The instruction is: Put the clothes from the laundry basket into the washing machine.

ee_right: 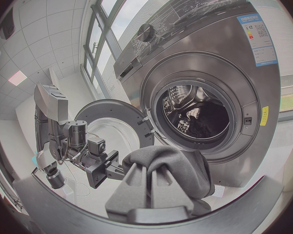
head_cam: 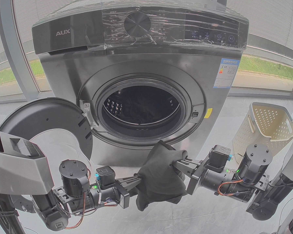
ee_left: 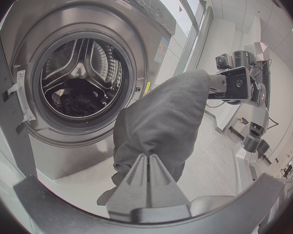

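Left tool (ee_left: 148, 156), right tool (ee_right: 149, 168) on black garment (head_cam: 159, 179).

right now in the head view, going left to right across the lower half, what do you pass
washer door, swung open → left pincer → dark garment, gripped from both sides → right pincer → laundry basket
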